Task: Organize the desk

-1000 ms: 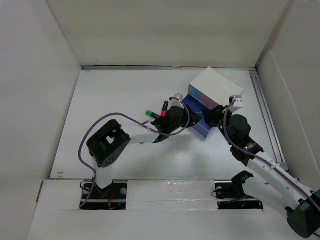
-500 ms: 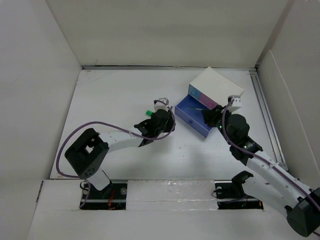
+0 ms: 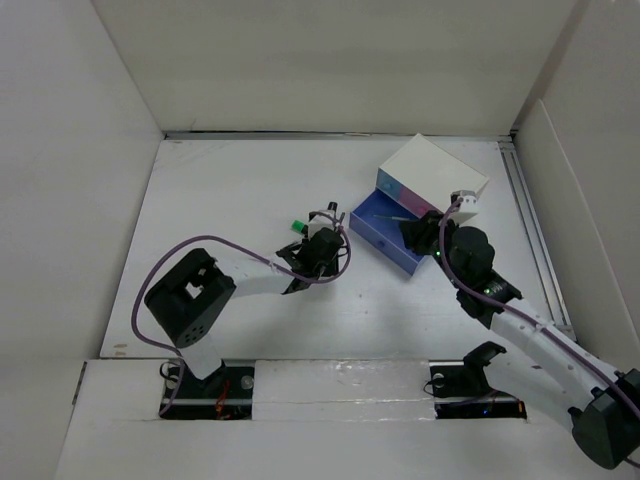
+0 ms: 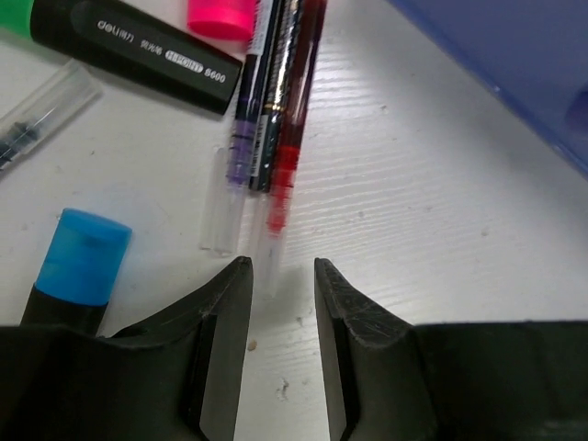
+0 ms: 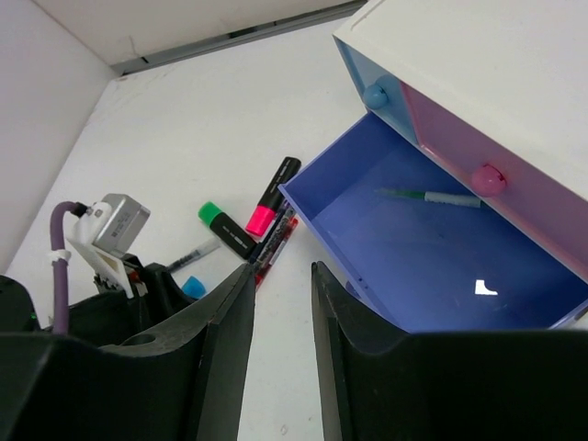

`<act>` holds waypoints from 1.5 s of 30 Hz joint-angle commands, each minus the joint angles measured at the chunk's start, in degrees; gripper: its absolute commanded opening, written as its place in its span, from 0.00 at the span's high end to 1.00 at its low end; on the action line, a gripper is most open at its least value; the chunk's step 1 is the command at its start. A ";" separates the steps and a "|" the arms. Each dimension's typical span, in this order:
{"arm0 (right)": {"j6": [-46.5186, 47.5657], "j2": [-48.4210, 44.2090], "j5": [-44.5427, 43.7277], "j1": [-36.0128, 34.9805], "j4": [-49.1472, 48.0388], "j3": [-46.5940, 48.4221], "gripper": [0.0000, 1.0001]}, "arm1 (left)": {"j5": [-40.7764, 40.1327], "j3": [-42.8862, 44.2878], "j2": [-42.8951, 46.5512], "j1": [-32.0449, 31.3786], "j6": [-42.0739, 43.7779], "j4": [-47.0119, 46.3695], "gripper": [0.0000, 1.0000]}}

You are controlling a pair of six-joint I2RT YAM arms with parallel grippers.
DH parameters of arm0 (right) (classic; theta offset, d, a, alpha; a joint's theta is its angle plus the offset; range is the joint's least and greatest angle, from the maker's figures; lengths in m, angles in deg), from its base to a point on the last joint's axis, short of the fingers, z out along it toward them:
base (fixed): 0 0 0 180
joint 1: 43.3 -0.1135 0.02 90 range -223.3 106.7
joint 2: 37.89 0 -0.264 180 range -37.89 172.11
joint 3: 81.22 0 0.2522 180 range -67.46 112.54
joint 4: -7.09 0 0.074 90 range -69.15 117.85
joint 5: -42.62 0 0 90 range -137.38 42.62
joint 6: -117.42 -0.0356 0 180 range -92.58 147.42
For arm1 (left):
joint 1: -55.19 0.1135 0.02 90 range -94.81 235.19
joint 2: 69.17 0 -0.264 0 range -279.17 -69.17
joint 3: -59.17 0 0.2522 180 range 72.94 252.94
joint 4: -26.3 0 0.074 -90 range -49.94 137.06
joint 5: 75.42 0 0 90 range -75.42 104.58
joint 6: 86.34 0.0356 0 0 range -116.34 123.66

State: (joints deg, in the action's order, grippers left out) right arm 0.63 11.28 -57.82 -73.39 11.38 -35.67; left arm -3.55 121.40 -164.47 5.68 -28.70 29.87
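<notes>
**Pens half hidden beside an open drawer**

From above, the left wrist covers most of the pen cluster, and a green cap (image 3: pixel 297 226) peeks out at its 10 o'clock and a black highlighter end at its 12 o'clock. In the left wrist view, a black highlighter (image 4: pixel 138 50) and a pink cap (image 4: pixel 220 14) are cut off at 12 o'clock. A blue-capped marker (image 4: pixel 78 262) sinks behind the left fingers (image 4: pixel 225 308), which are slightly parted and grip nothing. The right fingers (image 5: pixel 230 349) are likewise released. The blue drawer (image 5: pixel 404 266), pulled out of the white box (image 5: pixel 478 64), holds one thin pen (image 5: pixel 432 197). The table (image 3: pixel 230 190) lies under everything.
</notes>
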 commanded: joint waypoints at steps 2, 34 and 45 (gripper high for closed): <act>0.51 -0.39 0.51 -0.41 -2.65 2.40 0.63 | -3.93 1.19 -0.58 -0.14 0.28 1.67 0.69; 0.16 -0.74 0.77 -0.41 -2.83 2.40 0.63 | -2.79 1.72 -3.13 -1.45 3.62 2.90 1.00; 0.15 -1.18 0.42 -0.41 -2.74 2.22 0.63 | 3.27 1.63 7.76 -2.87 2.13 0.97 1.00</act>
State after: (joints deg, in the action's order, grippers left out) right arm 0.63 11.21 -57.42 -73.39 11.33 -35.67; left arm -2.20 122.45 -162.40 2.77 -25.51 31.51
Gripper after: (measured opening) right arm 0.372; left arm 0.109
